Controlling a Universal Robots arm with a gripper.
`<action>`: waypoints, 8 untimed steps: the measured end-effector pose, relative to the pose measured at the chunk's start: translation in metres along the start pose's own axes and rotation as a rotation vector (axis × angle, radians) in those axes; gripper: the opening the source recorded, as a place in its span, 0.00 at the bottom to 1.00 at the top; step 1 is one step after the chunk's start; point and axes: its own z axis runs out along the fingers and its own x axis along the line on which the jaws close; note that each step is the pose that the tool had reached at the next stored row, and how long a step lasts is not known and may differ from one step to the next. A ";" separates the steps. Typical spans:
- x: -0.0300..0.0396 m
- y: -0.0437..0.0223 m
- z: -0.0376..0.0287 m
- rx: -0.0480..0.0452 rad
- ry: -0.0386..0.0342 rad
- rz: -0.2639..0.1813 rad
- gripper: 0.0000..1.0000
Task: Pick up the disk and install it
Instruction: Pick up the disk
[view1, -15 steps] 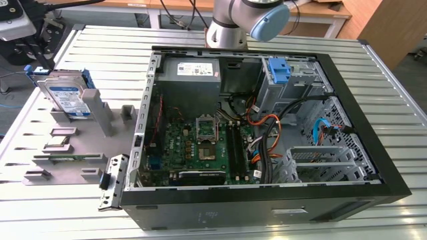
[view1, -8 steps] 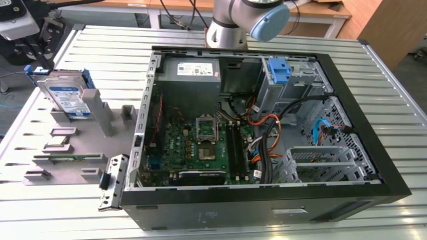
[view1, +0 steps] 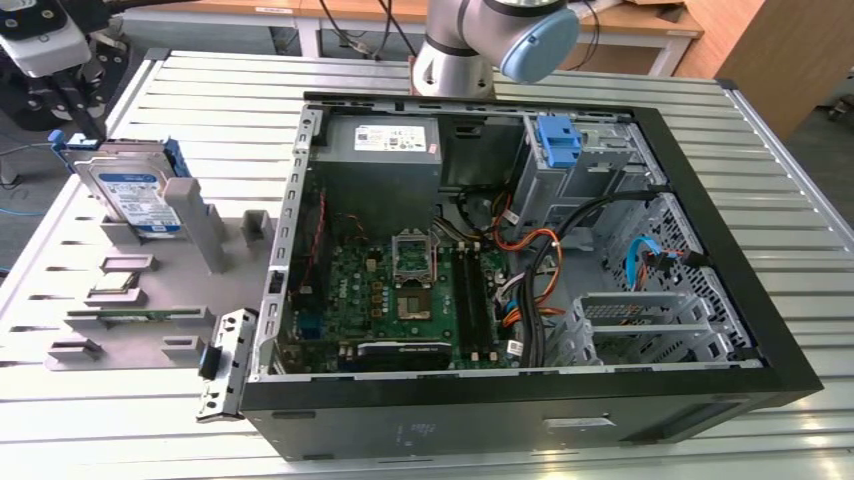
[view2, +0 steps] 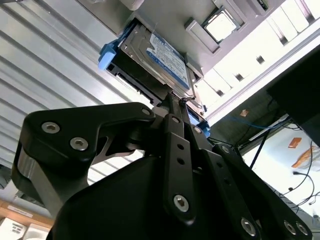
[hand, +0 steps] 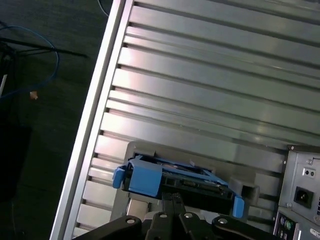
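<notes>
Disk (view2: 160, 55) at pincer (view2: 173, 102) tip, perhaps touching

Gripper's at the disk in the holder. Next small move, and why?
Probably make sure of the grip on the disk first, then a short, slow lift straight up out of the slot, watching whether the disk follows. It stands upright in the grey holder, so a sideways pull could jam it. The gripper looks shut at the disk's edge, but whether it pinches that edge is unclear.

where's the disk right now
The disk stands on edge in the grey holder tray at the exterior view's left, just outside the open computer case, with the gripper close above it.
</notes>
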 end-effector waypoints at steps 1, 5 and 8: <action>0.0000 0.0000 0.0000 0.0002 0.0013 -0.017 0.11; 0.0000 0.0000 0.0000 0.0007 0.0067 -0.087 0.11; 0.0000 0.0000 0.0000 0.0012 0.0107 -0.139 0.11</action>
